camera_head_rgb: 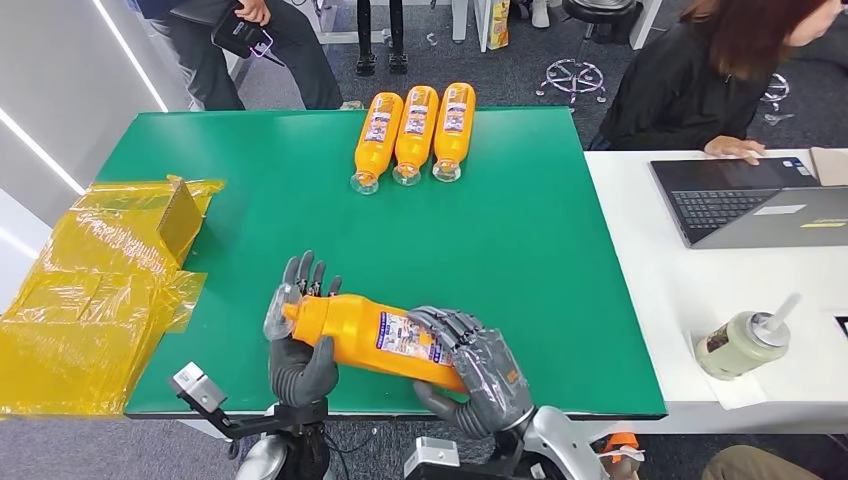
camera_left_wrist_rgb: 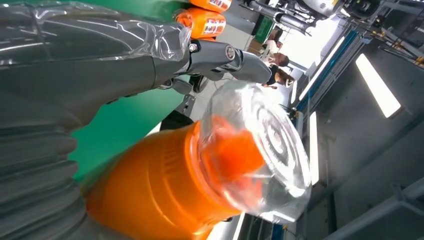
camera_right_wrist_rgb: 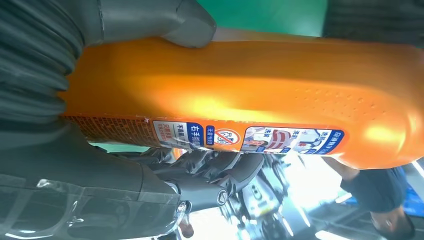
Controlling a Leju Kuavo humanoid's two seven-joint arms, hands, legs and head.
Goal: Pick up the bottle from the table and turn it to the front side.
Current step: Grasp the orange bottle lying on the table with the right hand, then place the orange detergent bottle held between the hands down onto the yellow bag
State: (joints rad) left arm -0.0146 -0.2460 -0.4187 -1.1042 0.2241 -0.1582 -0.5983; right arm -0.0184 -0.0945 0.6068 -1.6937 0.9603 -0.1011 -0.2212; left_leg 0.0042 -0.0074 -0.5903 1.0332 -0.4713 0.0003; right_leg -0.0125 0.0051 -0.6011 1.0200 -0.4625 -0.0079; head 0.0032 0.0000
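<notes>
An orange bottle (camera_head_rgb: 370, 335) with a blue and white label lies across both my hands, above the green table's (camera_head_rgb: 520, 250) near edge. My left hand (camera_head_rgb: 300, 345) cups its neck end, fingers upright behind it and thumb below. My right hand (camera_head_rgb: 478, 375) grips the base end with its fingers wrapped over the top. In the left wrist view the bottle (camera_left_wrist_rgb: 160, 195) ends in a clear cap (camera_left_wrist_rgb: 255, 150) beside my left hand (camera_left_wrist_rgb: 75, 80). The right wrist view has the bottle (camera_right_wrist_rgb: 250, 85) against my right hand (camera_right_wrist_rgb: 90, 170), with the label strip (camera_right_wrist_rgb: 250, 137) along its side.
Three more orange bottles (camera_head_rgb: 413, 135) lie side by side at the table's far edge. Yellow-wrapped boxes (camera_head_rgb: 100, 280) sit at the left. On the white table to the right are a laptop (camera_head_rgb: 750, 200) and a cup (camera_head_rgb: 745, 342). One person (camera_head_rgb: 700, 80) sits there and another (camera_head_rgb: 240, 40) stands behind.
</notes>
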